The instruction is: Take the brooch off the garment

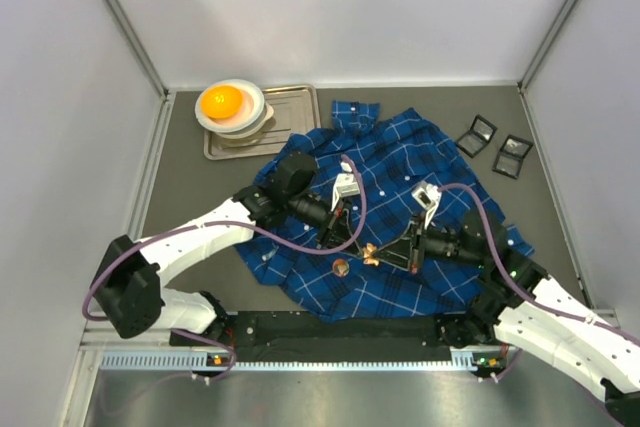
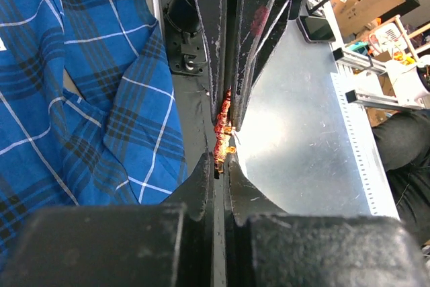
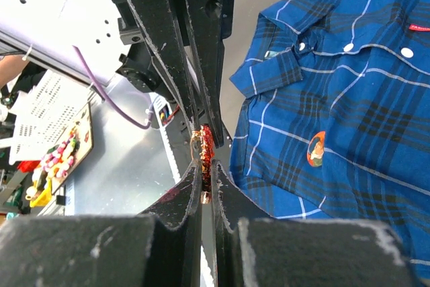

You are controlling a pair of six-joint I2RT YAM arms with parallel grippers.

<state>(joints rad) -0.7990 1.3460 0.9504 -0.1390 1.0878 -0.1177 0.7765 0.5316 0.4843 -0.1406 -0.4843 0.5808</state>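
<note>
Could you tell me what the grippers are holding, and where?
The left gripper and right gripper each pinch an opposite end of the red-gold brooch.

My left gripper (image 1: 360, 245) and right gripper (image 1: 388, 255) nearly meet tip to tip at the brooch (image 1: 371, 255) — a small gap. Bare table (image 1: 515, 199) lies right of the shirt (image 1: 400, 147); black cases (image 1: 478, 135) block its far end.

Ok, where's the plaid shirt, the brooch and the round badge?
plaid shirt (image 1: 400, 142): top camera, its chest panel.
brooch (image 3: 205, 144): right wrist camera, its reddish middle.
round badge (image 3: 316, 149): right wrist camera, right of centre.
</note>
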